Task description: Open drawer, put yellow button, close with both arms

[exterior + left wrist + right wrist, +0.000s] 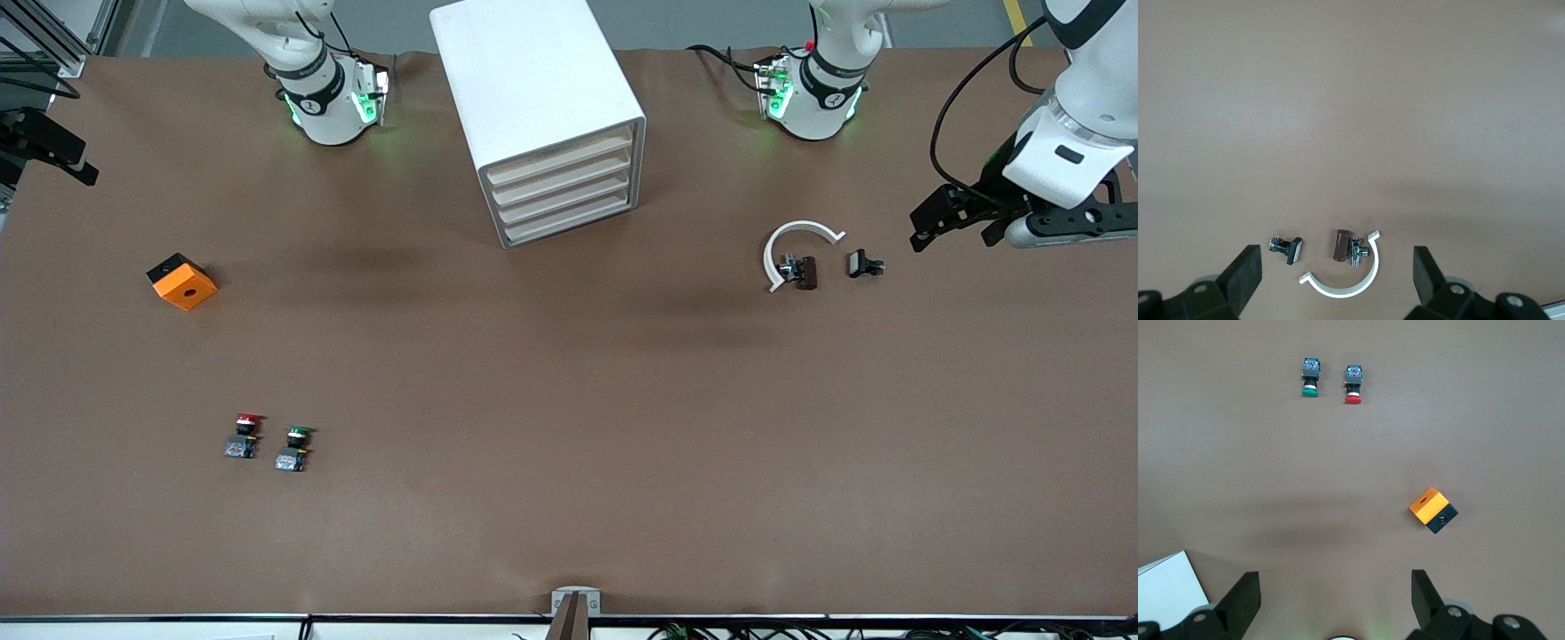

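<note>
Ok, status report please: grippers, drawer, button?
Both open, empty: left gripper above white clip, right gripper high above table. Top drawer shut. Yellow button not seen; only red button, green button.

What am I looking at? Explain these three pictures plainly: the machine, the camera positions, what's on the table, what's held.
Two white robot arms work at a brown table. The wide picture looks down from across it, showing the right arm and the left arm. The other two pictures come from cameras on their wrists.

The left gripper hangs open over a white curved clip and small metal parts. The right gripper hangs open high above the table. Neither holds anything.

The cabinet's topmost drawer is shut. Also lying out are an orange block, a red-capped pushbutton and a green-capped pushbutton. No yellow button shows.
</note>
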Available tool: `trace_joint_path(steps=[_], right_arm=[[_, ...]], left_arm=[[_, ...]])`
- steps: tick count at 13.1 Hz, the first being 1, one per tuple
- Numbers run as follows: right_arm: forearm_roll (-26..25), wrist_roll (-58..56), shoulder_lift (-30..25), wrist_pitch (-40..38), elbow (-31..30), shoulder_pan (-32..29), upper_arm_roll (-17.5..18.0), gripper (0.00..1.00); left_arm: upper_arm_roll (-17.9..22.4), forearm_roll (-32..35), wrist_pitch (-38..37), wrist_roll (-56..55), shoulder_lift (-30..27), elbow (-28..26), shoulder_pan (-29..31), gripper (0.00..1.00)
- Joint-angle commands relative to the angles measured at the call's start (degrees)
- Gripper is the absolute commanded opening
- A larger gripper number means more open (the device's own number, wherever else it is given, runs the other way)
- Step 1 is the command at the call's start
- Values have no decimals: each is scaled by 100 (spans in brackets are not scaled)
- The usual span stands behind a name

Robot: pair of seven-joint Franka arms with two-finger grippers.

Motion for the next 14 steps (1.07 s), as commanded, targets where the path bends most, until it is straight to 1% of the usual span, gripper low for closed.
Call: trace_joint_path(steps=[1,5,8,10,11,14], right_arm=[[23,-23,-134,90,-151,34,6,100],[23,-14,-134,81,-151,25,6,100],[23,-14,-126,72,-151,34,14,100],[31,-14,-126,72,-151,51,23,100],[31,-14,-126,72,-151,51,32,100],[49,-14,-126,72,-151,86,32,100]], left_arm=[[257,261,-114,51,62,182,-322,100],[293,271,-166,138,62,297,-244,100],[302,271,-517,157,71,639,-218,100],[293,271,-982,165,71,972,-104,100],[293,271,-1132,183,71,1043,-103,100],[293,253,-1274,192,79,1263,-95,100]])
